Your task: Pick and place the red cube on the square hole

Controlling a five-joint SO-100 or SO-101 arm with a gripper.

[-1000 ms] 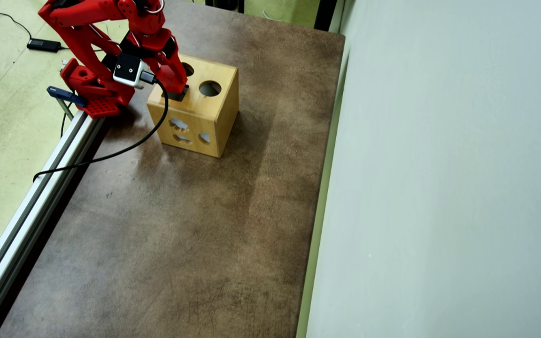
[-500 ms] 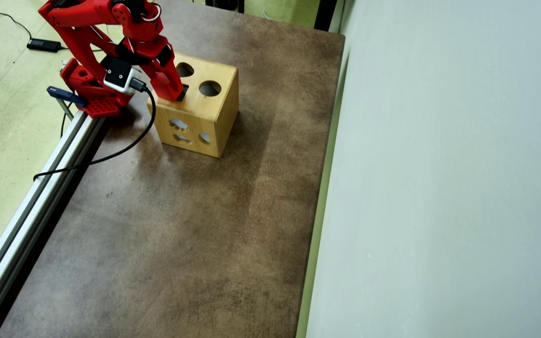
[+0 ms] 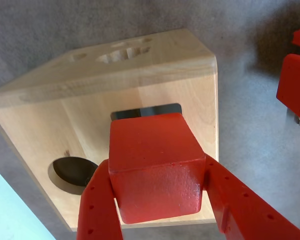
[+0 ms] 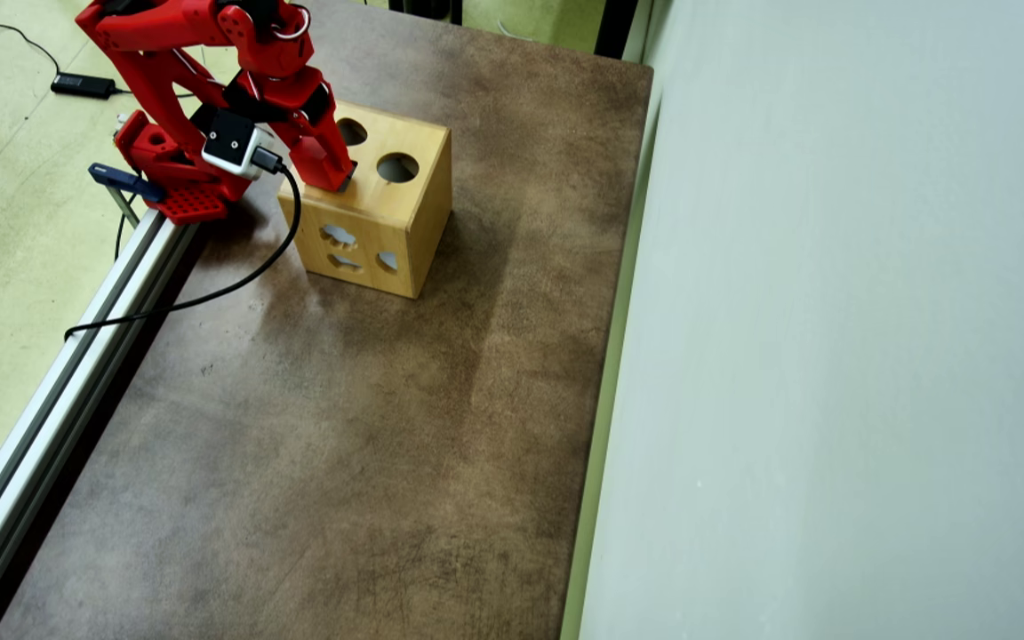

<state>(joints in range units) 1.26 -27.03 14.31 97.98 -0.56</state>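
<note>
The gripper (image 3: 160,200) squeezes the red cube (image 3: 155,167) tight. The square hole (image 3: 145,112) peeks out at 12 o'clock (mostly hidden, probably). Line up edges, then lower slowly.

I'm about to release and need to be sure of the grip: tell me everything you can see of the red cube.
In the wrist view the red cube is plain, bright red and matte with a finely grained surface and slightly rounded edges. It is clamped between the gripper fingers, one on each side, over the wooden box top. It covers most of the square hole; only a dark strip shows beyond it. In the overhead view the arm hides the cube.
</note>
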